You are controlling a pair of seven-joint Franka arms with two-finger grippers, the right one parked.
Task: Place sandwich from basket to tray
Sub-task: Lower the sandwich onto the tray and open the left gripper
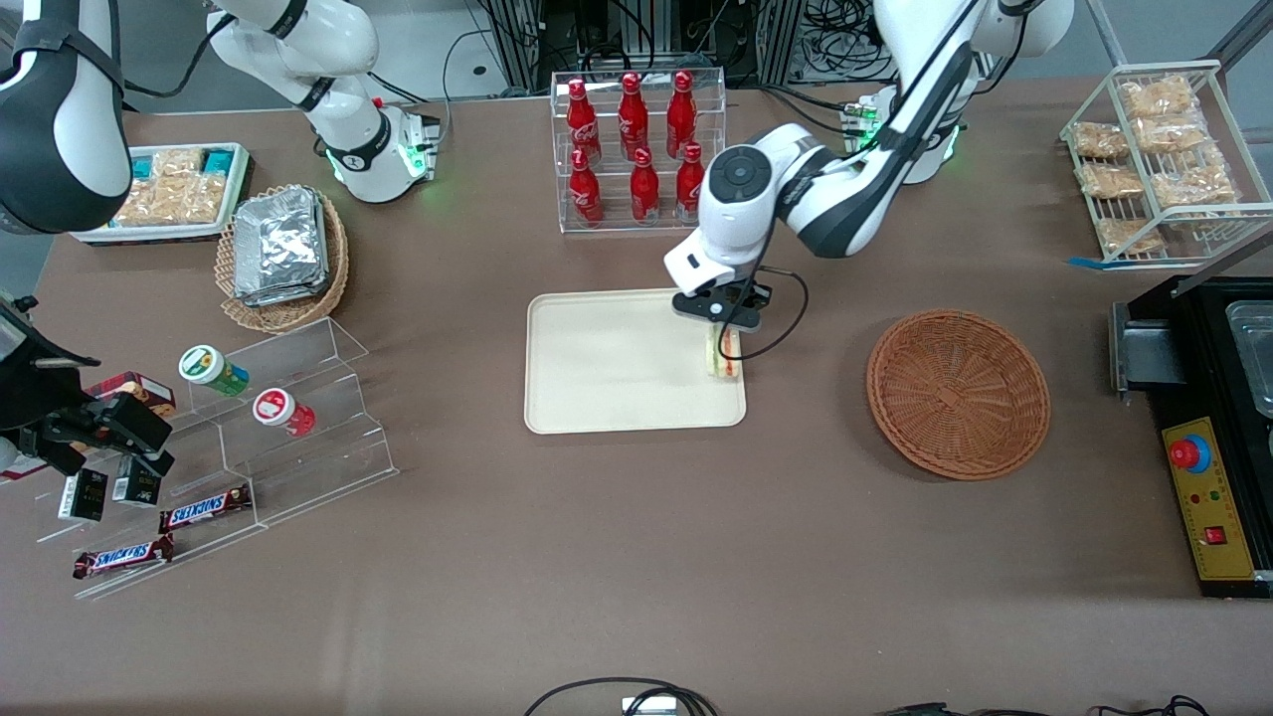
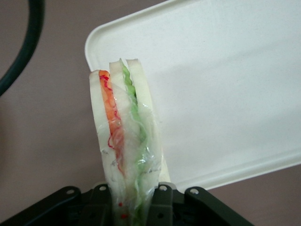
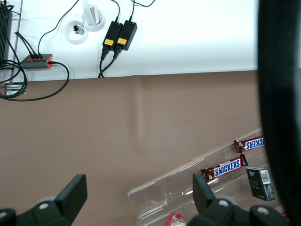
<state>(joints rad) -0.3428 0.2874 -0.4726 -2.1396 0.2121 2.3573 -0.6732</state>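
Brown bench bearing the cream tray at centre, with the empty reddish-brown basket beside it toward the working arm's end. The hand hangs over the tray's edge nearest that basket. Toward the parked arm's end lie a tan basket of foil packs and clear acrylic steps; a rack of red bottles stands farther from the camera than the tray.

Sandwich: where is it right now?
The sandwich is clamped in the gripper over the tray's edge nearest the emptied basket.

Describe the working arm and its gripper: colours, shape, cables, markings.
The left arm has glossy white rounded shells with dark grey joint bands and a round grey cap at the wrist. Its base glows green. A thin black cable loops beside the black gripper, whose body shows screw holes in the wrist view.
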